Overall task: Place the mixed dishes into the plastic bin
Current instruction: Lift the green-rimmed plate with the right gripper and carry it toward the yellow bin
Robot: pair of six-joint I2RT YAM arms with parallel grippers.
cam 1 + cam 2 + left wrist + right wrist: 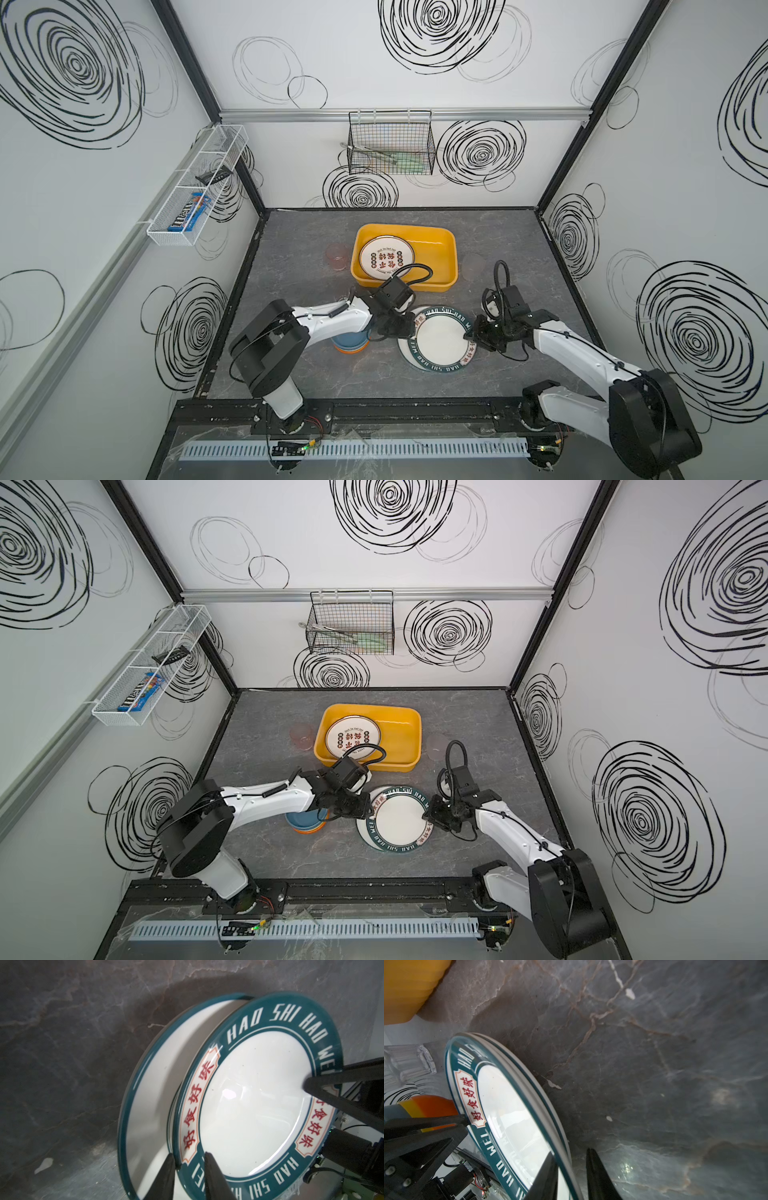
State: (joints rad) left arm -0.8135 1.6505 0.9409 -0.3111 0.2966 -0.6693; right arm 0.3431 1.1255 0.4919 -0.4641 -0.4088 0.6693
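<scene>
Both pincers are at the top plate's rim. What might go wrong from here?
The top plate rests on a lower plate; the right pincer seems to straddle both rims, so both may lift, then slip. The plastic bin already has a stowed plate; landing on its edge could leave this one tilted.

"HAO SHI HAO WEI" is printed around the teal rim of the upper plate (pixel 249 1105), with 好食好味 in red. "m&m's" is read on the blue packet (pixel 189 214).
</scene>
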